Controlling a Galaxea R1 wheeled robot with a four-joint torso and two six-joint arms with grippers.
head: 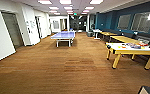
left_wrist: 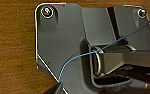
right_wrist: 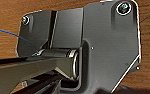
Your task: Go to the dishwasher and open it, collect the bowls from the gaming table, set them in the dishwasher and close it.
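Observation:
The gaming table (head: 115,45), with a white top and yellow wooden legs, stands at the right of the head view, a few metres ahead. Colourful game boxes (head: 134,45) and small orange and red items lie on it, too blurred to pick out as bowls. Both wrist views look down past the robot's dark plates onto the brown wood-look floor (left_wrist: 11,50) (right_wrist: 6,15), and a thin blue cable (left_wrist: 73,59) crosses the left one.
A blue table-tennis table (head: 63,35) stands mid-room farther back. Plain yellow-wood tables (head: 123,38) line the blue right wall. White walls and doors (head: 1,37) run along the left. A broad stretch of wood-look floor (head: 66,67) lies ahead. A dark object (head: 148,90) shows at the bottom right corner.

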